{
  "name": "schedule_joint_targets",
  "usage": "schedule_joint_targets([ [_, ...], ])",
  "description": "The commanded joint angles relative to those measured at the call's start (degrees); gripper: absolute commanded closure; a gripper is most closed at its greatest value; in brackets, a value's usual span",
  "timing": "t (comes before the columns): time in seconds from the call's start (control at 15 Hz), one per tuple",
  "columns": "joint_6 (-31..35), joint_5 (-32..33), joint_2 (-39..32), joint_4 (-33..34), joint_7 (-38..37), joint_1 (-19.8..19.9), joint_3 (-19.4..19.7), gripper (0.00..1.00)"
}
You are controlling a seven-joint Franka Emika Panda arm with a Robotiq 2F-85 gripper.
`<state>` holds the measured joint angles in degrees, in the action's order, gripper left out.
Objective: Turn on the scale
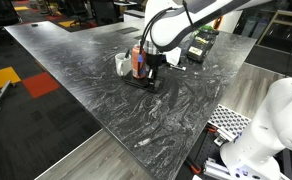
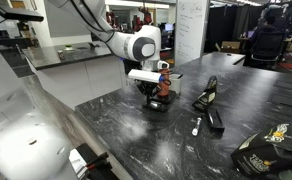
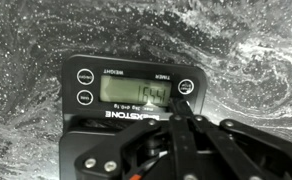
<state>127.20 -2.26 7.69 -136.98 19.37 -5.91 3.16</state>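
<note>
The scale (image 3: 136, 68) is a flat black platform on the grey marbled table. Its control panel fills the wrist view, with round buttons either side of a display (image 3: 136, 93) that shows digits. My gripper (image 3: 186, 104) is shut, and its joined fingertips sit at the round button to the right of the display; I cannot tell whether they touch it. In both exterior views the gripper (image 1: 151, 68) (image 2: 150, 90) points down onto the scale (image 1: 141, 83) (image 2: 158, 105). An orange can (image 1: 137, 60) (image 2: 163, 86) stands on it beside the fingers.
A white cup (image 1: 123, 64) stands next to the scale. A black bag with a pale yellowish label stands further along the table. A small white item (image 2: 195, 126) and a black-and-yellow bag (image 2: 271, 150) lie near one table edge.
</note>
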Motion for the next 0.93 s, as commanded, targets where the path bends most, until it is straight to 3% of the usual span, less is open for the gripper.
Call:
schedule_joint_targets([
  [0.0, 2.56, 0.21, -4.7, 1.11, -2.36, 0.09, -2.81, 1.0],
  [0.53, 2.01, 18.63, -6.06, 1.65, -21.11, 0.18, -8.55, 1.0],
  [0.87, 4.72, 19.89, -5.79, 0.17, -24.01, 0.26, -9.05, 1.0],
])
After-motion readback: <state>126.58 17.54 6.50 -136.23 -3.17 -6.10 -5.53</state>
